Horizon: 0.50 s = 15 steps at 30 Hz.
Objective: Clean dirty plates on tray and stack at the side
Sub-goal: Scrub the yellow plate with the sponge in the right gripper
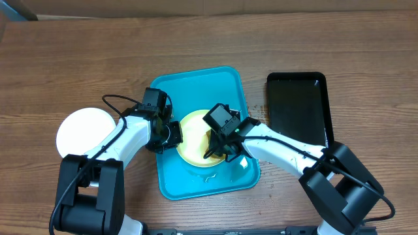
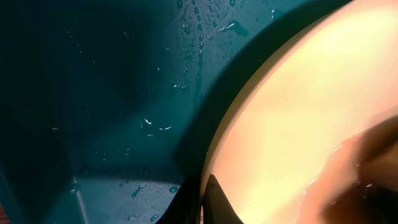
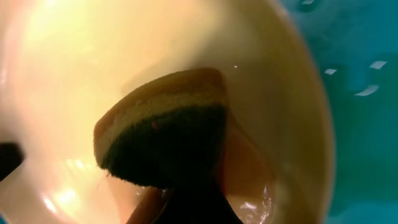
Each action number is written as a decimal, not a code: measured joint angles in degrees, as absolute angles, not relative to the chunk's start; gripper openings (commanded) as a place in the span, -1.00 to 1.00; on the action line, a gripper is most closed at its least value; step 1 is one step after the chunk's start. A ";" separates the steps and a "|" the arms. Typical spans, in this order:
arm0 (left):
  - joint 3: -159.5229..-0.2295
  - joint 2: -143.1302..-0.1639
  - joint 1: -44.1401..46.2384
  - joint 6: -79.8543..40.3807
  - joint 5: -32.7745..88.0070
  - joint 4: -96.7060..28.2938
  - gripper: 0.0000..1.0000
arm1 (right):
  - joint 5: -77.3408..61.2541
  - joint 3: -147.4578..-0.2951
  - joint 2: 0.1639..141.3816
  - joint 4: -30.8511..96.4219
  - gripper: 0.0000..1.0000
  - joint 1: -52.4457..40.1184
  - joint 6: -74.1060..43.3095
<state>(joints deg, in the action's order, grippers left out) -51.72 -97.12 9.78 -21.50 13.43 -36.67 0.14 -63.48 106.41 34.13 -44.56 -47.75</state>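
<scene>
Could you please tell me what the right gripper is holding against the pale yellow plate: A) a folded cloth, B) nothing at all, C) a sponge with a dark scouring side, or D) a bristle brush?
C: in the right wrist view the right gripper clamps a sponge, yellow with a dark scouring face, set against the pale yellow plate.

No readable text, labels, brands, numbers or signs appear anywhere.
</scene>
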 measured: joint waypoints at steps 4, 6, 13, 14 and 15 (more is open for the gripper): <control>-51.72 -97.12 9.78 -21.56 13.02 -36.84 -0.92 | 1.54 -64.55 106.39 38.83 -0.92 -42.61 -49.36; -51.72 -97.12 9.78 -21.76 13.39 -36.93 -0.91 | 2.11 -65.52 106.41 41.56 -0.92 -41.58 -49.76; -51.72 -97.12 10.76 -22.41 14.37 -37.34 -0.92 | 7.53 -74.56 107.66 55.77 -0.93 -41.06 -47.46; -51.72 -97.12 10.74 -22.41 14.20 -37.39 -0.91 | 8.38 -75.94 107.66 57.58 -0.92 -40.88 -46.72; -51.72 -97.12 10.72 -22.41 13.87 -37.52 -0.92 | 8.95 -76.99 107.66 58.46 -0.93 -40.62 -46.26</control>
<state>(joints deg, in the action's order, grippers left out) -51.72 -97.12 10.72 -22.41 13.87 -37.52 8.95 -76.99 107.66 58.46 -40.62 -46.26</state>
